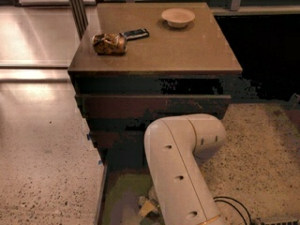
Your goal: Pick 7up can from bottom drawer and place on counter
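Observation:
The bottom drawer [121, 197] is pulled open at the foot of the brown cabinet, and its greyish-green floor shows. My white arm [180, 172] reaches down into it from the right. My gripper [146, 206] shows only as a pale tan part low in the drawer, mostly hidden behind the arm. The 7up can is not visible; it is hidden by the arm or out of view. The counter [187, 50] is the flat brown top of the cabinet.
On the counter lie a brown-gold snack bag [109, 43], a flat black bar [136, 33] and a pale bowl [178, 17]. Two shorter drawers [140, 106] sit above the open one. A speckled floor [42, 172] lies to the left and cables [234, 205] to the right.

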